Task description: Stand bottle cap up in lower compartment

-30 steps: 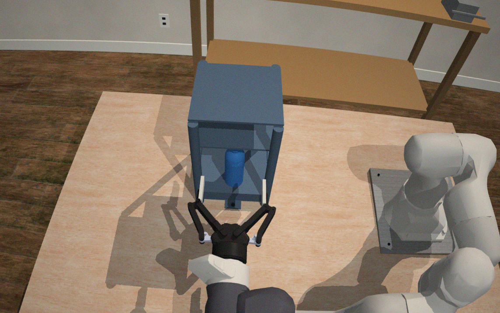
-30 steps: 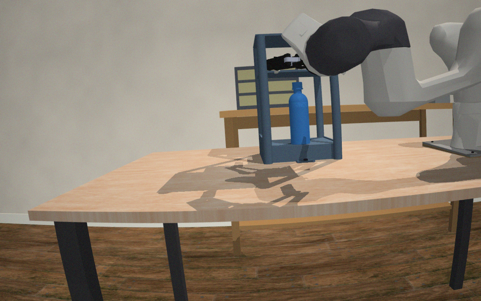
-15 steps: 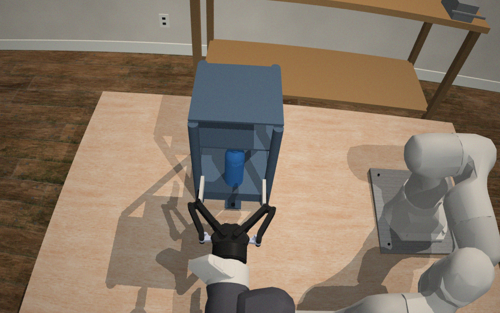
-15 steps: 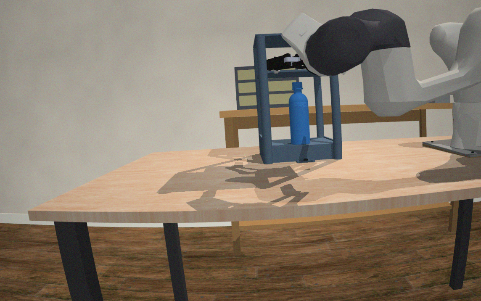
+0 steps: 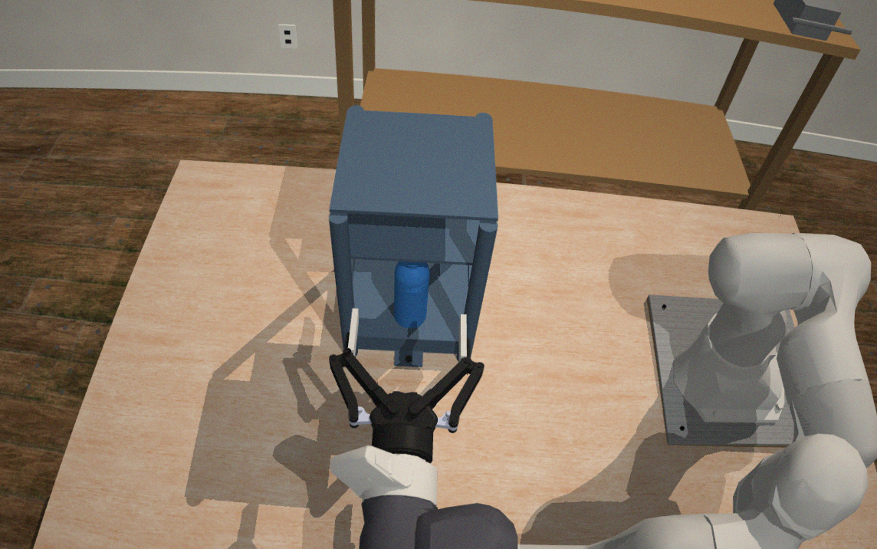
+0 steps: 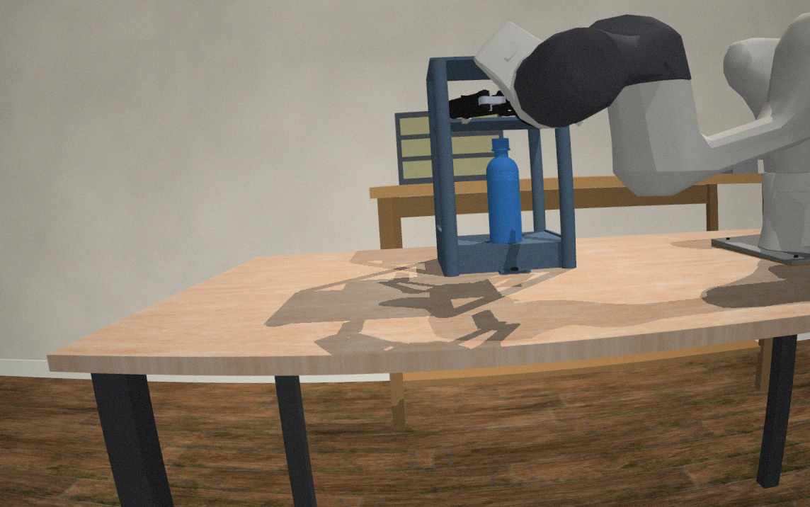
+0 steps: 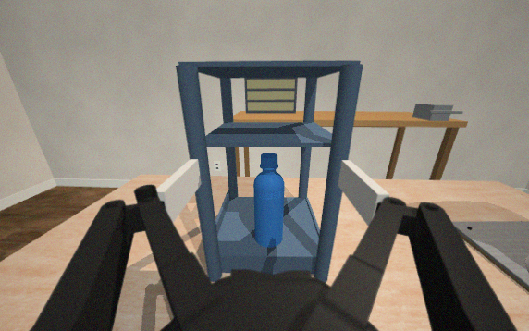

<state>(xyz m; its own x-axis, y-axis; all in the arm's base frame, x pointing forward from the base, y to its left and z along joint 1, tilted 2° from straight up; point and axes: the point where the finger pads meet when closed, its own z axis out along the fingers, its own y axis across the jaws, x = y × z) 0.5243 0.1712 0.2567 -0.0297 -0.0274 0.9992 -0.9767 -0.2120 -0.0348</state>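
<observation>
Item: bottle (image 7: 268,203), blue, stood cap up on the floor of the lower compartment of the shelving unit (image 7: 193,139), long axis vertical, base behind the front edge, roughly centred between the posts. Item: pincer (image 5: 407,333), positioned in front of the unit on the robot's side, pointing at it level, with the bottle straight ahead and well inside. Pincer state: fully spread and released, grasping nothing; its white pads (image 7: 178,189) were spread narrower than the two front posts, whether touching them could not be told. Item: surface (image 6: 238,311), bearing the unit and the arm's base plate (image 5: 661,310). Assessment: placement appeared done; any remaining move would be a straight retreat.
</observation>
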